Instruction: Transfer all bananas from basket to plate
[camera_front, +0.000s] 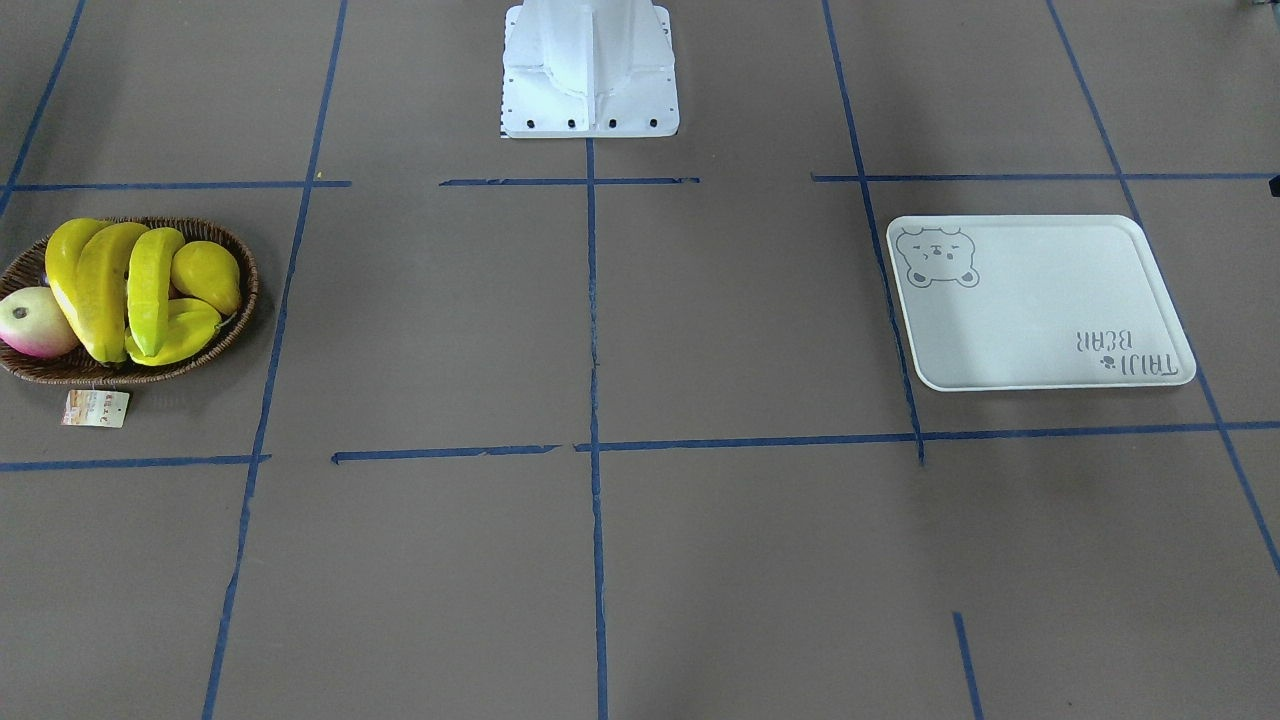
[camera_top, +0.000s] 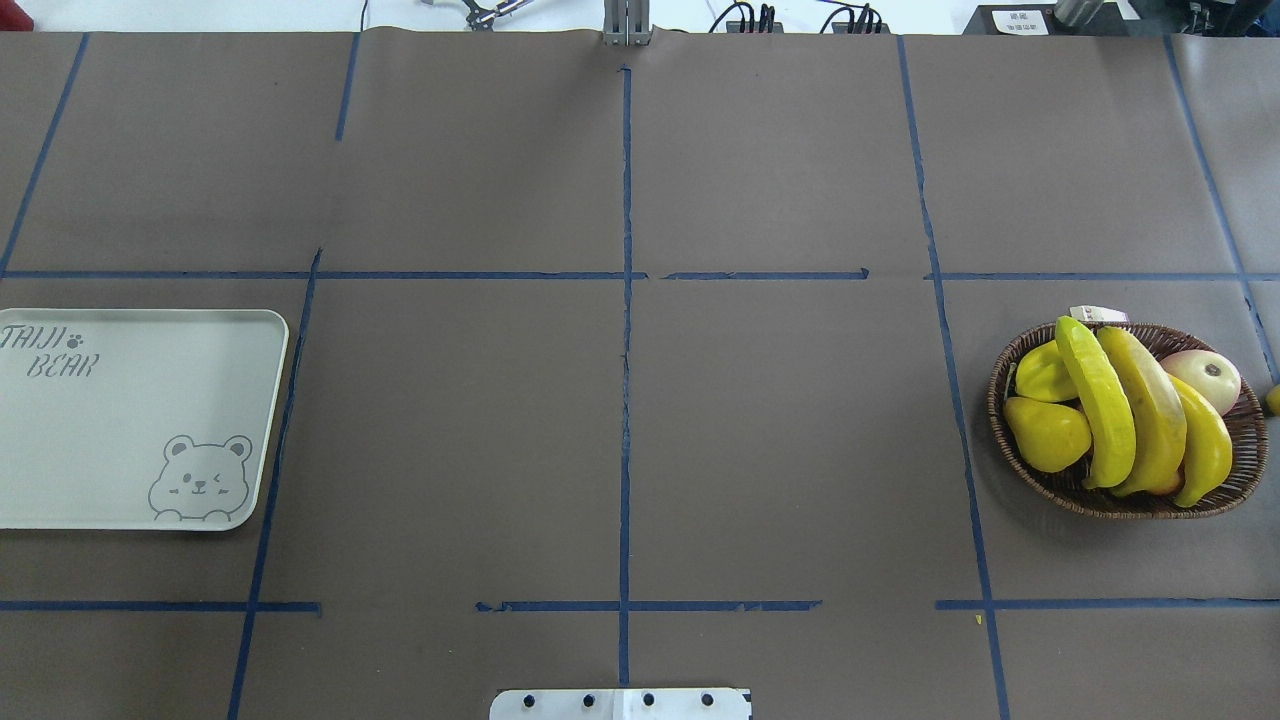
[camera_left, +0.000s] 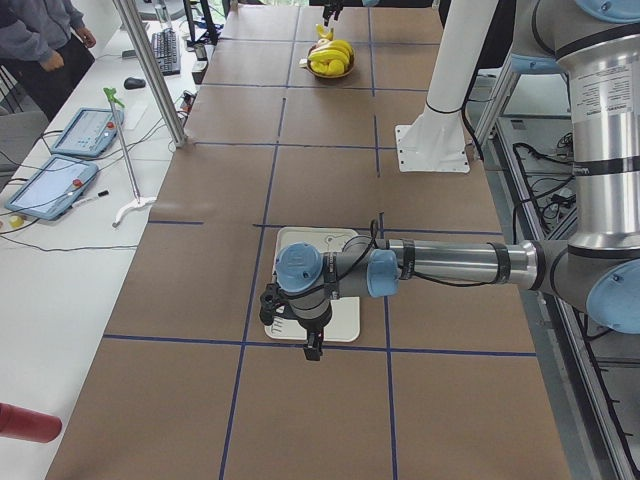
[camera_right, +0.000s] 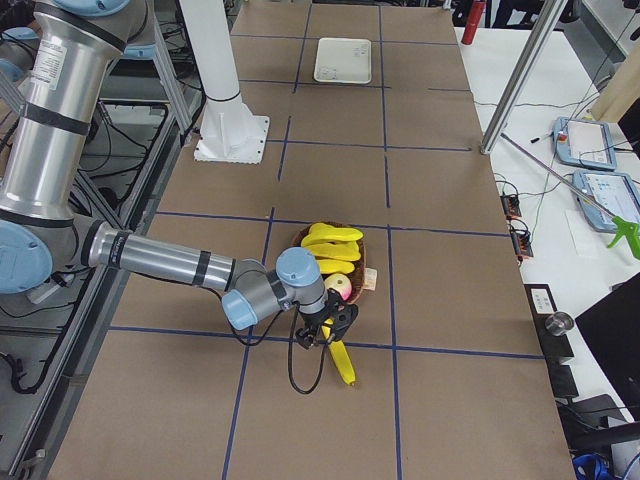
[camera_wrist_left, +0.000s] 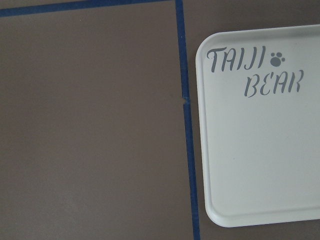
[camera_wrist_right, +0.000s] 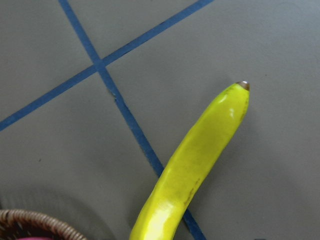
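Observation:
Three bananas (camera_top: 1150, 410) lie in the dark wicker basket (camera_top: 1010, 440) at the robot's right, and they also show in the front-facing view (camera_front: 105, 290). A fourth banana (camera_wrist_right: 200, 155) is outside the basket over the brown table, at my right gripper (camera_right: 325, 335) in the exterior right view (camera_right: 343, 365). I cannot tell whether that gripper is open or shut. The white bear plate (camera_top: 120, 420) is bare on the robot's left. My left gripper (camera_left: 310, 345) hovers at the plate's edge (camera_wrist_left: 260, 150), and I cannot tell its state.
The basket also holds a starfruit (camera_top: 1045, 375), a yellow pear-shaped fruit (camera_top: 1045, 435) and a pink-white apple (camera_top: 1205, 378). Its paper tag (camera_front: 95, 408) lies beside it. The white robot base (camera_front: 590, 70) stands at mid-table. Blue tape lines cross the brown surface.

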